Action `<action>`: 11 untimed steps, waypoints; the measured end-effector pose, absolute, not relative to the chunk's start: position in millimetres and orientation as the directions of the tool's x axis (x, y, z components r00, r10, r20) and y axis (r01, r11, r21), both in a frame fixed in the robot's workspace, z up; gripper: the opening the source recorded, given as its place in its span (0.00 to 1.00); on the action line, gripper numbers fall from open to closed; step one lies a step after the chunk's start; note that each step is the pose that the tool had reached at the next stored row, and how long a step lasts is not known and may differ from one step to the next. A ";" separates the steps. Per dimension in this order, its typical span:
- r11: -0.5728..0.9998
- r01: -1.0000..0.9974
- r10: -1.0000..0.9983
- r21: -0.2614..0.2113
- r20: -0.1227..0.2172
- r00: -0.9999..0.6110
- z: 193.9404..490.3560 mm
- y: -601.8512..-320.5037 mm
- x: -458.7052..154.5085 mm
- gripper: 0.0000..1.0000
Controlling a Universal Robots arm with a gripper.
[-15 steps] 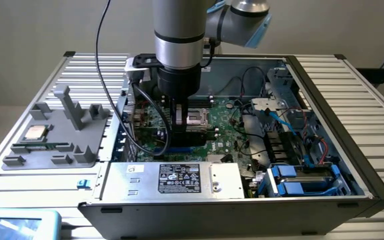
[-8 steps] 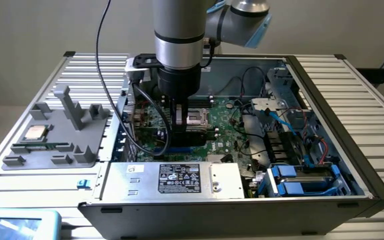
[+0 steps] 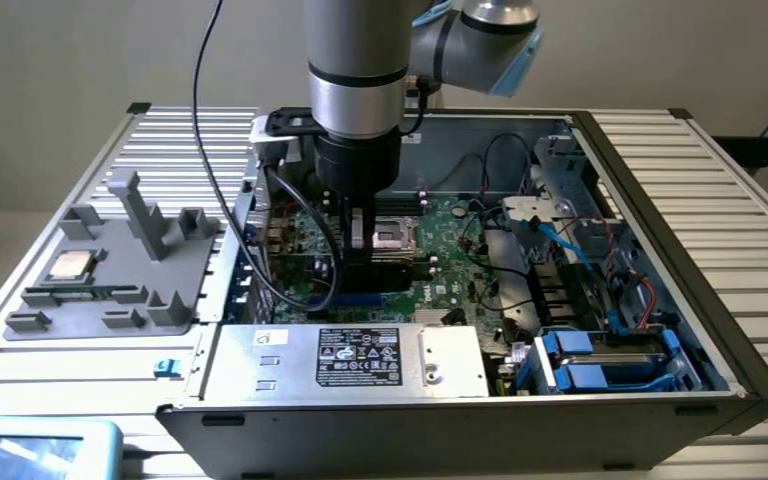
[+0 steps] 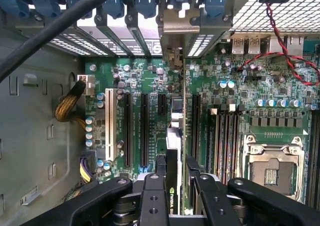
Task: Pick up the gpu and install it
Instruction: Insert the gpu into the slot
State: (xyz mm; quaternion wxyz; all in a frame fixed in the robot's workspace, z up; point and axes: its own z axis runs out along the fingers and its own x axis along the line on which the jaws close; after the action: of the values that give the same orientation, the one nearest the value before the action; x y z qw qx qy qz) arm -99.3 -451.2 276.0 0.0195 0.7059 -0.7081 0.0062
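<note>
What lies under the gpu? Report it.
The gpu, held edge-on in the gripper, stands over the motherboard between black slots. Whatever lies directly beneath is covered by the card.

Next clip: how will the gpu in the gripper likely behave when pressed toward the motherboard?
The gpu looks like a flat rigid card, so it would probably resist flexing. Gripped edge-on by the gripper, it is thin and may tilt sideways if pushed off-line. Small parts crowd the motherboard, so a slip seems risky.
</note>
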 end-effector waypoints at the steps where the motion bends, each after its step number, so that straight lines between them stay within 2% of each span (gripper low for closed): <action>1: 0.003 -1.000 -0.999 0.018 0.036 -0.003 275.9 -451.2 -99.8 0.25; 11: 0.003 -1.000 -0.999 0.014 0.036 -0.003 273.0 -449.8 -101.9 0.25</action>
State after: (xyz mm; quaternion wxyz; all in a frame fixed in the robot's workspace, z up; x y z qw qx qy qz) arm -101.9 -449.8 273.0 0.0176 0.7059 -0.7081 0.0079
